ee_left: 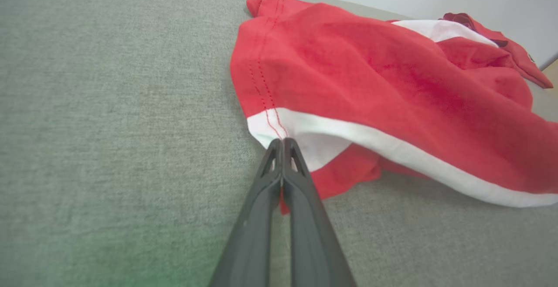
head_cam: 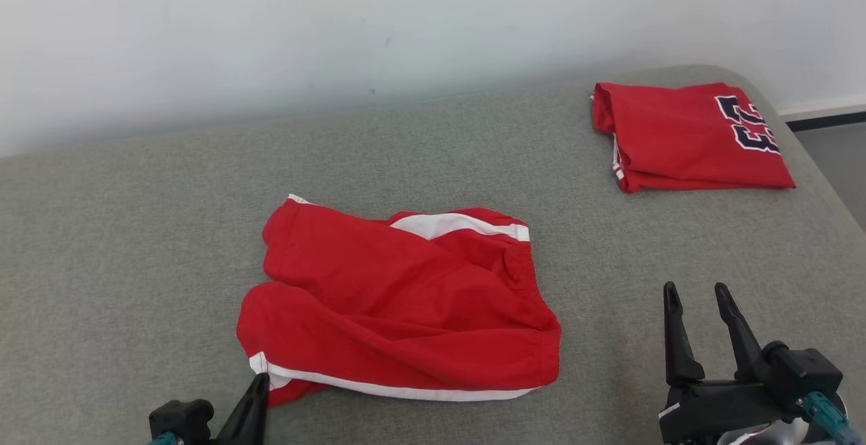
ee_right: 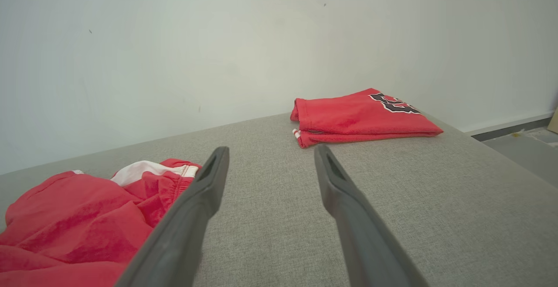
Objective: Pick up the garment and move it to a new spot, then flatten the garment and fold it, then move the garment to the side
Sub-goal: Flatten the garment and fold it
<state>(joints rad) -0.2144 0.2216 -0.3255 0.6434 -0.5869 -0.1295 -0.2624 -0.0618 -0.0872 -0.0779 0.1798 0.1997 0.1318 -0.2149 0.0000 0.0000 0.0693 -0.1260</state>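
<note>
Two fingers of the left gripper are pressed together on the white-banded corner of the rumpled red shorts, which spread ahead and to its right on the grey cushion. The right gripper stands spread apart and empty, with the shorts to its left and a folded red jersey ahead of it.
</note>
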